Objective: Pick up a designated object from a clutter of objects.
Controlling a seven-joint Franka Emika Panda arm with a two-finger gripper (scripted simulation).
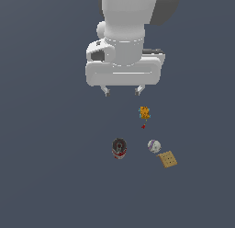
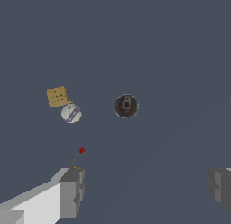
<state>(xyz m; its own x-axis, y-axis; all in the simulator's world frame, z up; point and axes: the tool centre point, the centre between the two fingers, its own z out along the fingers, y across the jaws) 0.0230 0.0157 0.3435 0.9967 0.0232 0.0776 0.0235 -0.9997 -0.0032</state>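
Plain dark grey-blue ground (image 1: 50,185) carries everything, with no walls or edges in sight. On it the red-and-white tin can (image 1: 119,148) stands upright, dark top with a pull tab facing up, well apart from the gripper (image 1: 122,90), which hangs above it with its fingers spread wide and nothing between them. To the exterior view's right of the can sits a white ball (image 1: 153,145), with a tan cracker (image 1: 167,159) just beside the ball; an orange-yellow item (image 1: 144,112) and a tiny red speck (image 1: 143,126) lie farther off toward the arm. The step looks like the approach. I would centre the open fingers over the can's top, as the wrist view nearly has it, then descend straight so each finger passes outside the rim. The ball is the nearest neighbour; I judge there is room, provided the descent does not drift that way.
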